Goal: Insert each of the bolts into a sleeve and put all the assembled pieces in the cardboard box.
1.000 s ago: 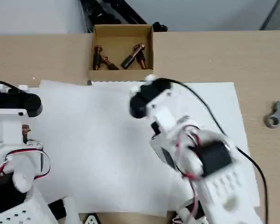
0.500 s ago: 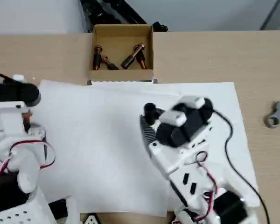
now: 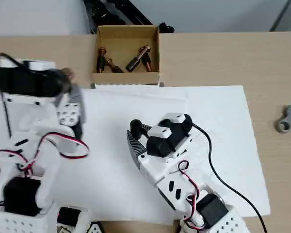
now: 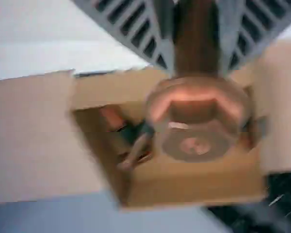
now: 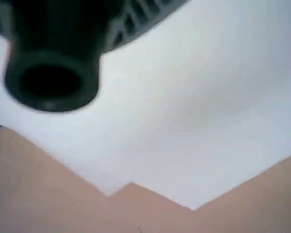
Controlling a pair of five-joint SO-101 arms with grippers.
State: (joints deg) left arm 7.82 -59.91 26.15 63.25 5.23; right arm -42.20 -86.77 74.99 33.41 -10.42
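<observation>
Left gripper (image 4: 196,31) tight around a copper bolt (image 4: 196,121) near the cardboard box (image 3: 126,77) (right gripper (image 3: 135,138) likewise around a black sleeve (image 5: 48,82))

Cardboard box (image 3: 127,77) holds copper-and-black assembled pieces (image 3: 138,59); a copper bolt (image 4: 196,116) and black sleeve (image 5: 53,43) are each gripped.

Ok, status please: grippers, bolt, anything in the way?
Left gripper shut on bolt, beside cardboard box. Right gripper shut on black sleeve, over white paper. Nothing between them.
</observation>
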